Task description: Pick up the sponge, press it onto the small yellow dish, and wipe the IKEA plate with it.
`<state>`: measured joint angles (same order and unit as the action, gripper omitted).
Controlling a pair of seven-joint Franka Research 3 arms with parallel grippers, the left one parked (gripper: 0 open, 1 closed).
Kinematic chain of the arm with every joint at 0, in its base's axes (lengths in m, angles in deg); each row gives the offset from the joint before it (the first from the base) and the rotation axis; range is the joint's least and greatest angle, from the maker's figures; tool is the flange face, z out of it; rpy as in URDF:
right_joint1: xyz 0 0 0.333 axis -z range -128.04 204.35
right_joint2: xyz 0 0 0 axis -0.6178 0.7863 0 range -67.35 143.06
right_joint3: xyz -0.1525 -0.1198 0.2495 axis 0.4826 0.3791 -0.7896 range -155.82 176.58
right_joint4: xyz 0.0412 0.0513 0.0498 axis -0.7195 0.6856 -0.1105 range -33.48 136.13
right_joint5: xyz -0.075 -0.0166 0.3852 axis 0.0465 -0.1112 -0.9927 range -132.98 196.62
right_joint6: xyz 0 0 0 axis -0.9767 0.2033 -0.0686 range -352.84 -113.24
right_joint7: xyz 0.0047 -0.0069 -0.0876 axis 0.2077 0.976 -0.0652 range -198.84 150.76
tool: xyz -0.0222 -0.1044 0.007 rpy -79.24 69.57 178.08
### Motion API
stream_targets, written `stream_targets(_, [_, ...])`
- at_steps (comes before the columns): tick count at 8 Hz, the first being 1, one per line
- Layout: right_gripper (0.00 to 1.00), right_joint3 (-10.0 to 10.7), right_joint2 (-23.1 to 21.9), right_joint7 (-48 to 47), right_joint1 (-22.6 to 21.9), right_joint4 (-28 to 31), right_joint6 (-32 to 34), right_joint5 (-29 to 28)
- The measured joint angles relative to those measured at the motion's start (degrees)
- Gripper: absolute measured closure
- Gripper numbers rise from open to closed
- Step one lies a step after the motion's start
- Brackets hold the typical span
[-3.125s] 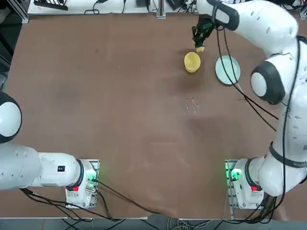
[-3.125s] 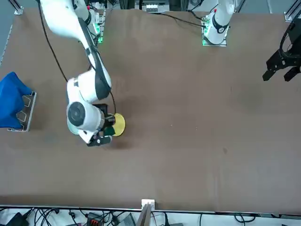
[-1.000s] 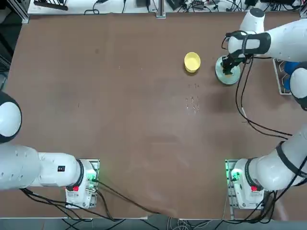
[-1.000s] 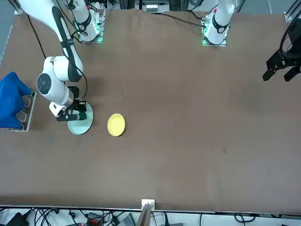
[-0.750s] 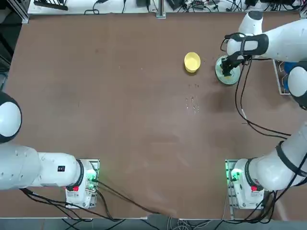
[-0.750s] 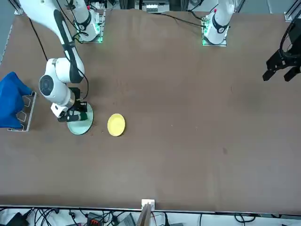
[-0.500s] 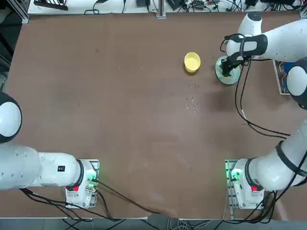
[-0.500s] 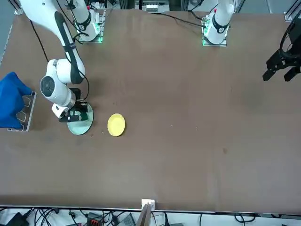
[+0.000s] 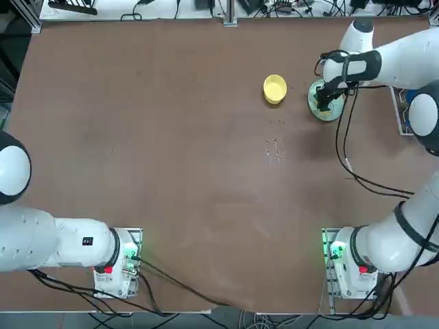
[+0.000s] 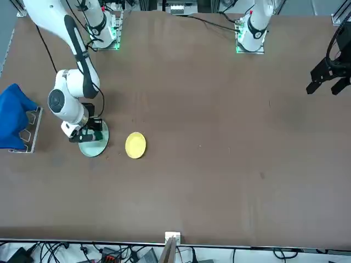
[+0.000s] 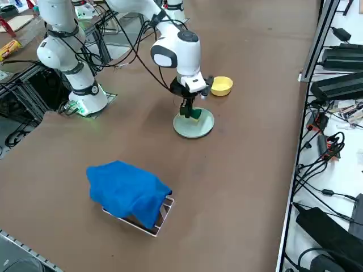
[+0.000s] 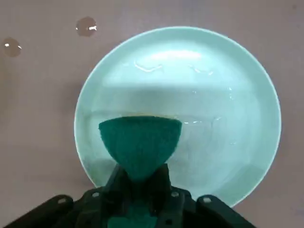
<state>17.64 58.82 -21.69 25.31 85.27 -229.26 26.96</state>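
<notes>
A wide brown table (image 9: 171, 171) fills the views, bare over most of its top, with a few small glints of liquid near the middle (image 9: 275, 148). Along its far edge and its right edge run cables, power strips and metal framing (all of it off the tabletop).

Toward the far right corner sit the two dishes. The small yellow dish (image 9: 274, 88) stands alone, nothing on it, just beside the IKEA plate (image 9: 317, 109) but not touching it. The mint plate shows wet streaks on its glossy inside (image 12: 199, 85), and two droplets lie on the table just past its rim.

The right gripper (image 11: 188, 107) points straight down over the plate, its fingers squeezed tight on the sponge (image 12: 140, 142), pinching the green block so that it flares out below them. The sponge is pressed against the plate's inside, near the middle.

By the table's right edge a blue cloth (image 11: 128, 191) is heaped over a small metal stand (image 10: 30, 131), well apart from the plate. Nothing lies between the two dishes or crowds the arm; its black cable (image 9: 346, 147) loops above the table on the near side of the plate.
</notes>
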Motion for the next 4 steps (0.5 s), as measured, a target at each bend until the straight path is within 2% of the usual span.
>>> stream_targets(4, [0.78, 0.0, 0.9, 0.4, 0.7, 0.3, -0.7, 0.0])
